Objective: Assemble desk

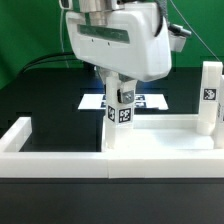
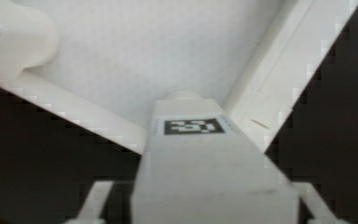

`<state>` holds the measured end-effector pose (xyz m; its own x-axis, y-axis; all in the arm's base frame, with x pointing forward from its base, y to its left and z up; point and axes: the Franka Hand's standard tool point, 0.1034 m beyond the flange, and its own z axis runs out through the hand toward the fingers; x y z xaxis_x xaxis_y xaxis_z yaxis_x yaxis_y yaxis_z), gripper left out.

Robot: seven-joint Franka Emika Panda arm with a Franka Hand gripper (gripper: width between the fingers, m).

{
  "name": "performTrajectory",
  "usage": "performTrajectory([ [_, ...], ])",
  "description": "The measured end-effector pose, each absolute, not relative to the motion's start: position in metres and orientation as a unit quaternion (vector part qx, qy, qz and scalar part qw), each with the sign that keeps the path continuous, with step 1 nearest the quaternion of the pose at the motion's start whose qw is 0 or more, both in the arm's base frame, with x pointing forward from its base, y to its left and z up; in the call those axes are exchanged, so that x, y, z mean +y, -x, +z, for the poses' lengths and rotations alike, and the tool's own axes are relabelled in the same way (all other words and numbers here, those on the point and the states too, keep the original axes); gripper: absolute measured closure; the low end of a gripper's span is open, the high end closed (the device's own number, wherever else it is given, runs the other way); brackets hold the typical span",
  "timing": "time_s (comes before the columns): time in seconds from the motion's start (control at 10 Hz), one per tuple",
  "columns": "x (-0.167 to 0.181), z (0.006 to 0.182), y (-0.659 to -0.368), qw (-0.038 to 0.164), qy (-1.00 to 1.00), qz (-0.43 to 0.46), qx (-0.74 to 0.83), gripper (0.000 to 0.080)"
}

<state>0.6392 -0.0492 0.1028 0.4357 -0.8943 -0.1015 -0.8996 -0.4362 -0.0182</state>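
Observation:
The white tabletop slab (image 1: 165,131) lies at the exterior view's right, raised rim up. One white leg post (image 1: 210,95) stands on its far right corner. My gripper (image 1: 120,88) comes straight down over the slab's near left corner, shut on a second tagged leg post (image 1: 123,115), which it holds upright there. In the wrist view this leg post (image 2: 202,165) fills the middle between my fingers (image 2: 105,200), its tag facing the camera. Below it is the slab (image 2: 176,40) and its rim corner. Whether the post's lower end touches the slab is hidden.
The long low white border wall (image 1: 60,160) runs along the front and turns back at the exterior view's left. The marker board (image 1: 150,101) lies on the black table behind the gripper. A rounded white part (image 2: 7,50) shows at the wrist view's edge.

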Motion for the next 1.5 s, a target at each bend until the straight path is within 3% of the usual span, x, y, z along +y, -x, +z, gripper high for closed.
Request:
performTrajectory([
  [0.5, -0.05, 0.104, -0.641, 0.03, 0.741, 0.038, 0.669, 0.0511],
  [1.0, -0.053, 0.103, -0.637, 0.042, 0.581, 0.027, 0.812, 0.05],
  [1.3, -0.057, 0.103, -0.631, 0.022, 0.523, 0.03, 0.852, 0.0482],
  [1.5, -0.058, 0.103, -0.63, 0.02, 0.523, 0.032, 0.851, 0.0473],
])
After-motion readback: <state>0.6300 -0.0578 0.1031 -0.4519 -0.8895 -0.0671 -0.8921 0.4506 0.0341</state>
